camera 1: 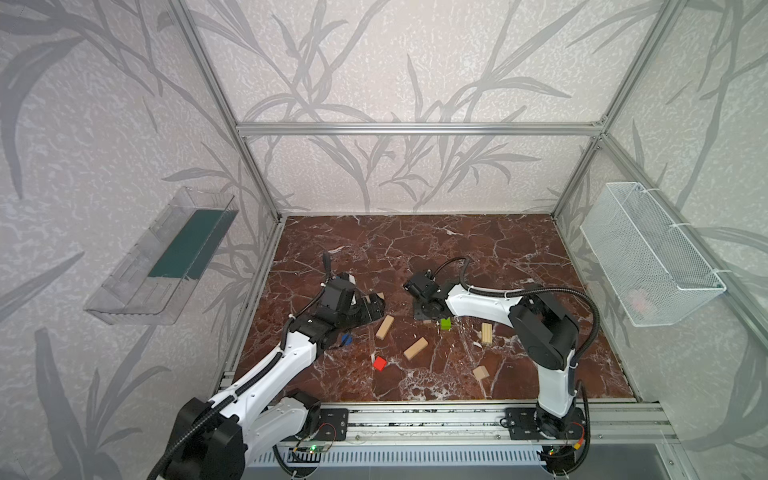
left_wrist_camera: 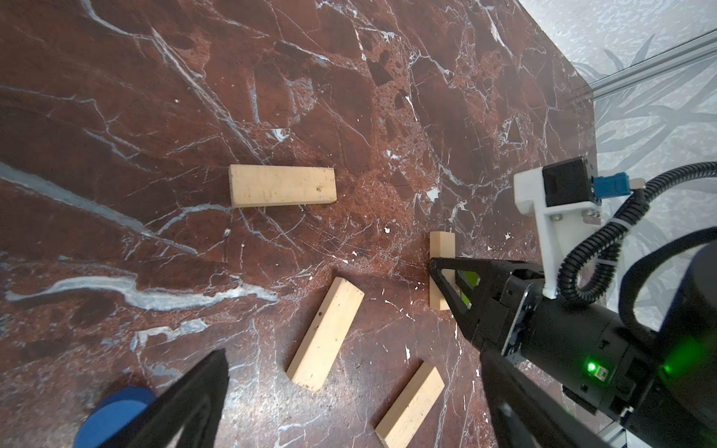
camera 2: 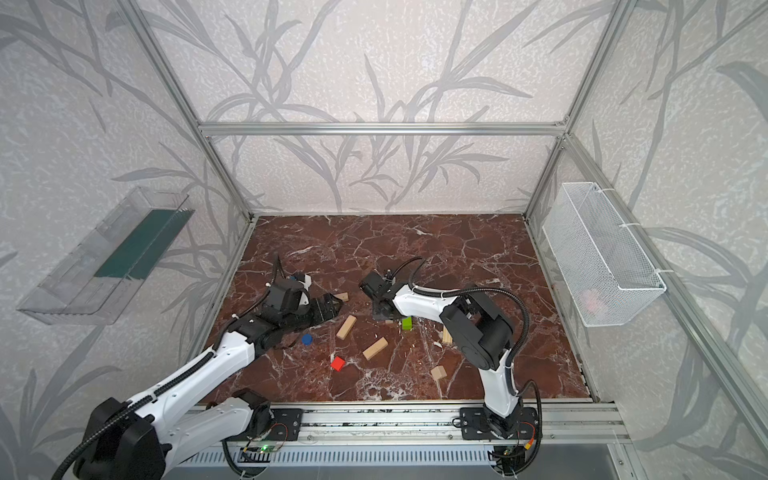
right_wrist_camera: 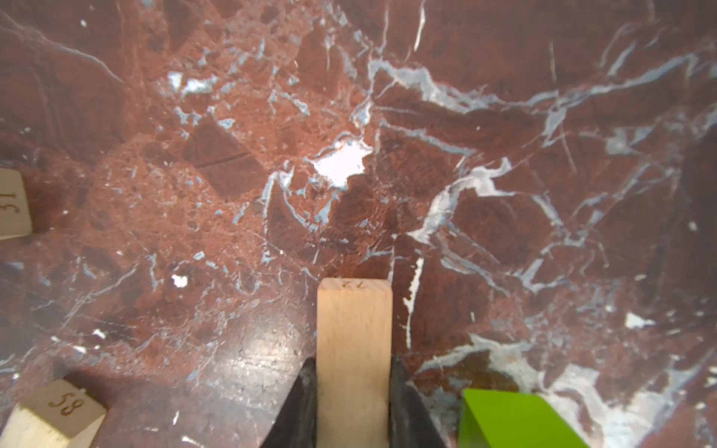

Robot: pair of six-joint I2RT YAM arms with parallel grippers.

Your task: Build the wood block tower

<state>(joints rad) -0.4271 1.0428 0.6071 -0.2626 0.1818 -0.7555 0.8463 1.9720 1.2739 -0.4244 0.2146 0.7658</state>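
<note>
Pale bar [right_wrist_camera: 354,322] pinched in right end effector [right_wrist_camera: 354,372], wrist view only, left end effector [left_wrist_camera: 353,357] splayed

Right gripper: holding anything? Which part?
Yes. The right gripper clamps a pale natural-wood rectangular bar across its two long sides; one end sticks out beyond the gripper.

**Blocks partly out of sight**

In the right wrist view, the pale bar [right_wrist_camera: 354,322] held by the right gripper [right_wrist_camera: 354,366] runs off the frame edge, as does the lime-green bar [right_wrist_camera: 512,419]. In a top view, the left arm [camera 1: 291,357] hides part of the blue disc [camera 1: 346,339]. A pinkish blur [camera 1: 640,300] in the mesh basket [camera 1: 631,232] cannot be identified.
</note>
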